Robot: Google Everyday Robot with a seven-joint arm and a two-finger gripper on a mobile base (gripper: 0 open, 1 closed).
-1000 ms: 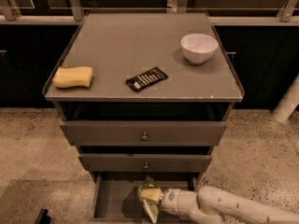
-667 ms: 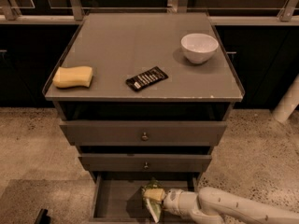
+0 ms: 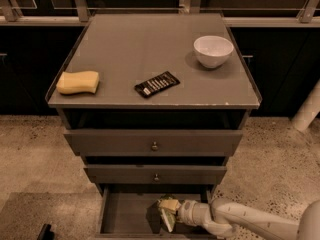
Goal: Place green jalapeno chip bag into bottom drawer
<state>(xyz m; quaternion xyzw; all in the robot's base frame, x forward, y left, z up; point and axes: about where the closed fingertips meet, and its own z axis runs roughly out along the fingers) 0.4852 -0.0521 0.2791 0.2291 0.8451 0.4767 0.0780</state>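
The bottom drawer of the grey-brown cabinet is pulled open at the lower middle of the camera view, and its flat floor shows on the left. My gripper reaches in from the right, inside the drawer's right half, just above the floor. It is shut on the green jalapeno chip bag, which looks crumpled, pale green and white. The white arm runs off to the lower right. The bag's underside is hidden.
The two upper drawers are shut above the open one. On the cabinet top lie a yellow sponge at the left, a flat black wrapper in the middle and a white bowl at the right. Speckled floor surrounds the cabinet.
My gripper and the chip bag have shifted slightly to the right inside the bottom drawer. Nothing on the cabinet top has moved.
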